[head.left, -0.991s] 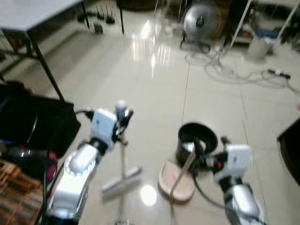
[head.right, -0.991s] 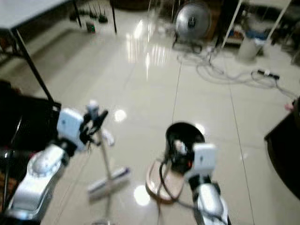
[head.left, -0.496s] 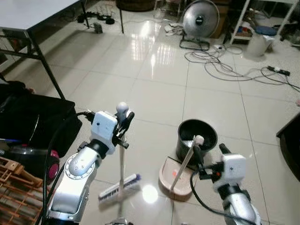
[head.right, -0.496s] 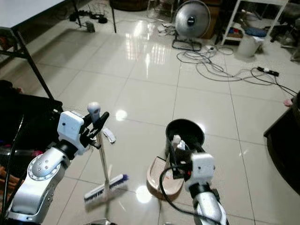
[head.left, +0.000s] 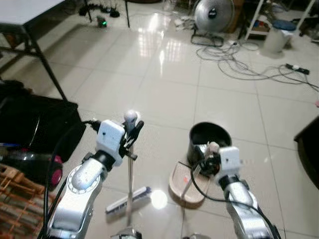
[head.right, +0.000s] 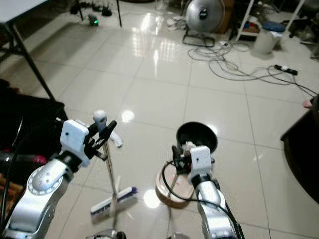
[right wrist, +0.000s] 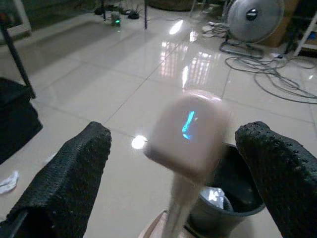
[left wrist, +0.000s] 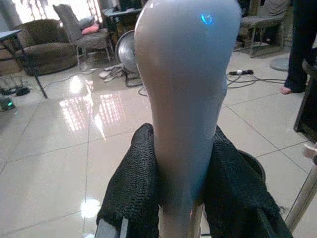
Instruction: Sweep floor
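Observation:
My left gripper [head.left: 130, 130] is shut on the top of a broom handle [left wrist: 188, 99], which stands upright in front of me. The broom's brush head [head.left: 128, 199] rests on the tiles below it. A beige dustpan [head.left: 183, 185] lies beside a black bin [head.left: 209, 139]. Its long handle ends in a pale knob [right wrist: 188, 131]. My right gripper [right wrist: 176, 136] is open, with its fingers [right wrist: 74, 173] wide apart on either side of that knob and not touching it. A crumpled scrap of paper [head.right: 115, 141] lies on the floor beyond the broom.
A black bag [head.left: 35, 124] and a wooden crate [head.left: 15, 199] sit at my left, nearer than a table with dark legs [head.left: 45, 64]. A fan [head.left: 214, 15], loose cables [head.left: 239, 69] and a white bin [head.left: 274, 40] are far ahead. Dark furniture [head.left: 309, 154] stands at the right.
My right gripper has moved down to the knob of the dustpan handle, close to the black bin. The left gripper still holds the broom upright.

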